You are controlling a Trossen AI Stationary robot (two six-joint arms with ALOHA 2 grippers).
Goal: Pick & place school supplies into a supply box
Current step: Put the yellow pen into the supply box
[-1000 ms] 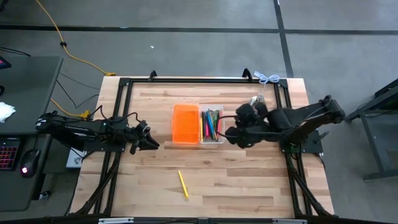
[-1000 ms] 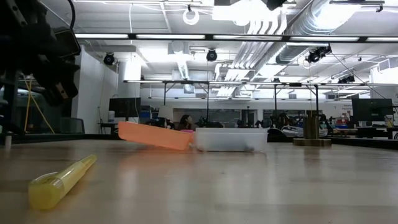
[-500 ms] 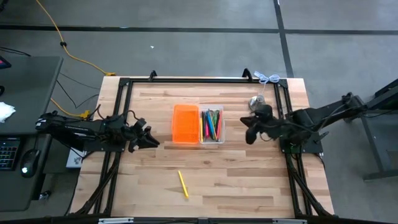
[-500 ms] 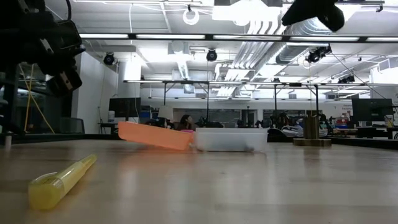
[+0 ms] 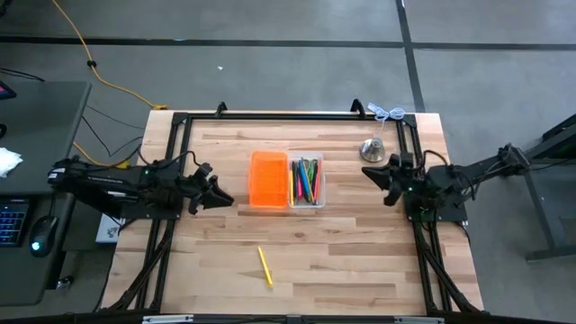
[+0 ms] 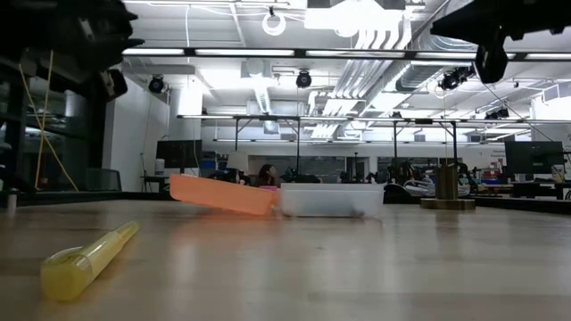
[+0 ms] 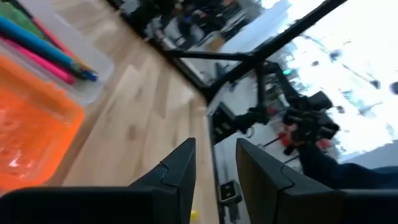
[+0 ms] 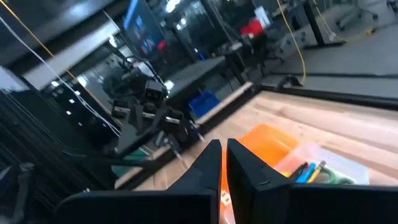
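Right then, the supply box (image 5: 287,179) lay open in the middle of the wooden surface (image 5: 360,252), its orange half beside its clear half, and pens and pencils (image 5: 307,179) lay in the clear half. One yellow marker (image 5: 265,266) lay alone on the surface, well apart from the box and nearer the front edge. The left pincer (image 5: 219,195) hung near the orange half with its tips a little spread and nothing between them, while the right pincer (image 5: 376,175) was pressed together, empty, near a silver bell (image 5: 373,148).
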